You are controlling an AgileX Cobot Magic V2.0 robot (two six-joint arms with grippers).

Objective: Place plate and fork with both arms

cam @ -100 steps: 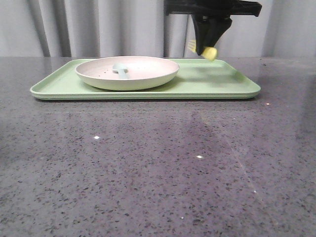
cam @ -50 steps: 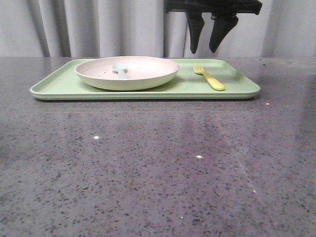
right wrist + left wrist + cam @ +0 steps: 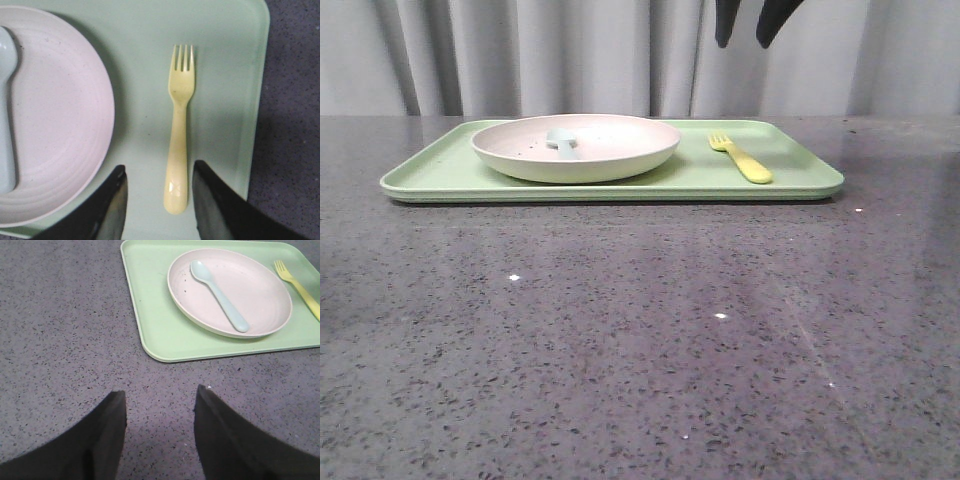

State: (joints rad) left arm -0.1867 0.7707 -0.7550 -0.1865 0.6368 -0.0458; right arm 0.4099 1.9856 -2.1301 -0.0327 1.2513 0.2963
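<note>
Released from the right gripper (image 3: pixel 747 22) within the last second — fork (image 3: pixel 743 160) now flat on the tray (image 3: pixel 430 175), just beside the plate (image 3: pixel 620 150), tines pointing away; gripper raised clear above, fingers apart and empty. Plate seated on the tray with a pale blue spoon (image 3: pixel 220 295) inside; left gripper (image 3: pixel 160 407) spread, holding nothing, off the tray's near corner. Placement judged complete — only retreat left.

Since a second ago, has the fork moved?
Yes. The fork went from the right hand, held above the tray's far edge, down onto the tray, right of the plate.
</note>
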